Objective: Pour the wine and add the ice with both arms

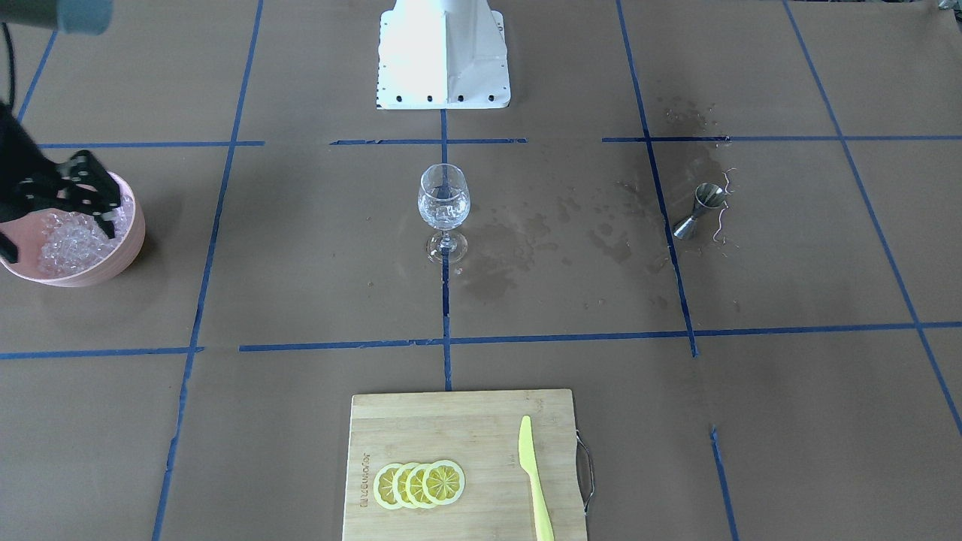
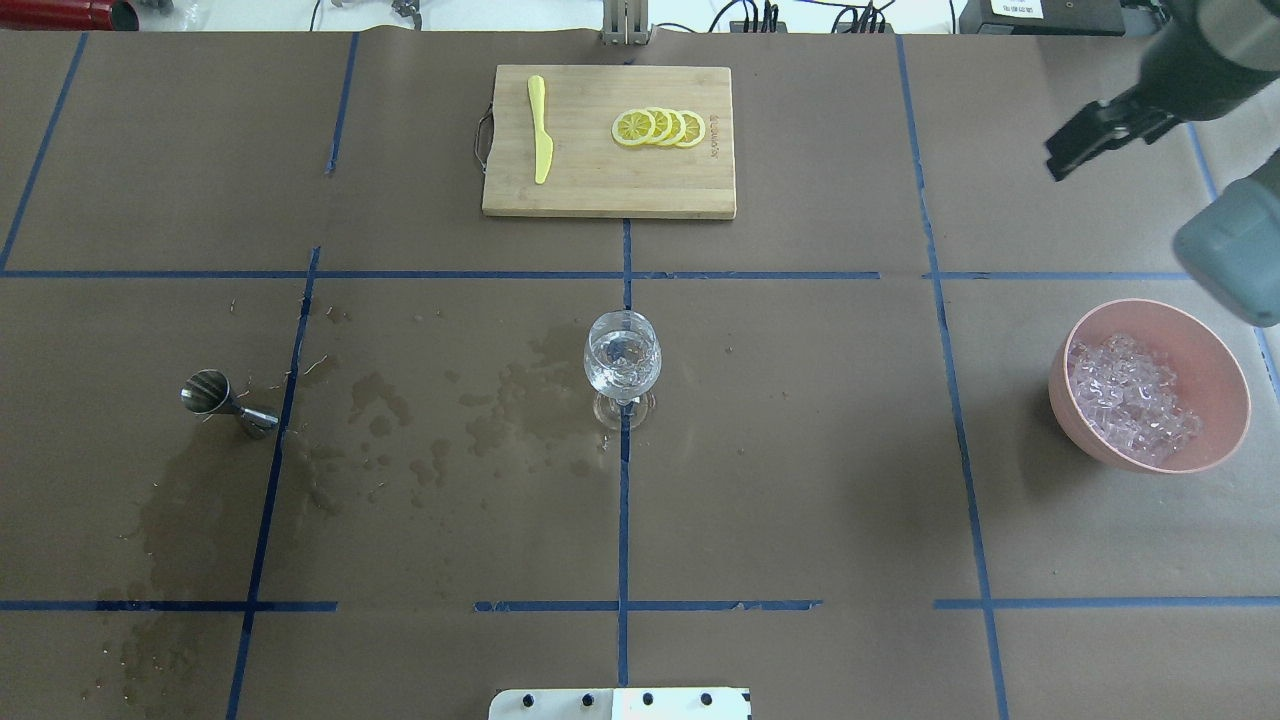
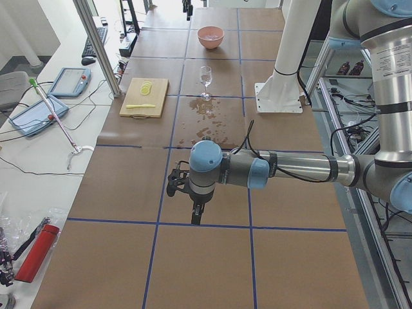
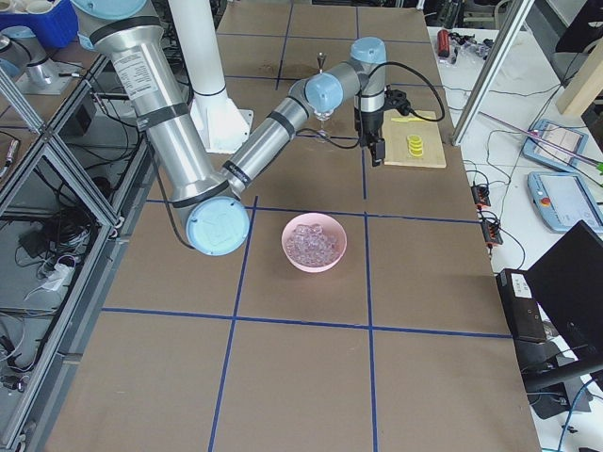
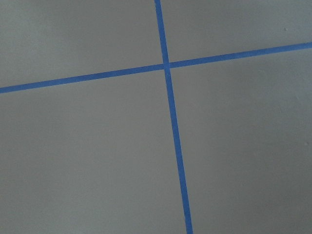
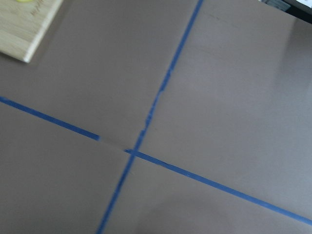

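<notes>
One by one, taking stock: finding the wine glass [image 2: 622,365] standing upright on the central blue tape line [image 2: 622,500], reachable from both sides, holding ice [image 1: 443,201] in a little wine [image 1: 444,218], so judging both fills done. Seeing the jigger [image 2: 225,400] standing upright, well apart. Spotting the right gripper [image 2: 1060,158] hanging high beyond the pink bowl [image 2: 1215,375], seemingly carrying nothing, and fully open; likewise seemingly nothing carried by the left gripper [image 3: 196,217], hovering far from the glass, yet not managing to tell how far open that one is.
</notes>
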Controlling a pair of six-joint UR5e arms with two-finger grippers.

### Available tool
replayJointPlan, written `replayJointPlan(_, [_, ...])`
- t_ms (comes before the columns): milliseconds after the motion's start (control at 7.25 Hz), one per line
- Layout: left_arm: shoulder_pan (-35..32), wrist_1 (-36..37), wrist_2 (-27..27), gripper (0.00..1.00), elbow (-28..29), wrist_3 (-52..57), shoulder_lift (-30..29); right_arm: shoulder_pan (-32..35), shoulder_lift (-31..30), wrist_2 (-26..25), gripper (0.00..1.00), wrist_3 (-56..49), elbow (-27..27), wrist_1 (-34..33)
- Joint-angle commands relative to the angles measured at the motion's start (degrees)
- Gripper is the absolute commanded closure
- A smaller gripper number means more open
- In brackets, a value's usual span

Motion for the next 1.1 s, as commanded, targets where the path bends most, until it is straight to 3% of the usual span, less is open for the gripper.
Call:
replayJointPlan(0, [-0.04,3.07,0.0,0.0,-0.47,0.0,0.08,12.07,-10.97,5.51,0.0,-20.25,-2.41,0.35])
replayJointPlan(414, [-0.48,3.01,0.0,0.0,-1.27,0.0,0.52,18.0,-23.01,5.18,0.0,-21.73,-3.56,0.53])
replayJointPlan(828, [-0.39,2.74,-0.09,0.0,-1.01,0.0,0.52,22.73,-27.97,7.71,0.0,-21.56,-13.9,3.85])
replayJointPlan(966, [-0.39,2.66,-0.09,0.0,-1.01,0.0,0.52,22.75,-27.81,6.24,0.0,-21.99,-15.41,4.04])
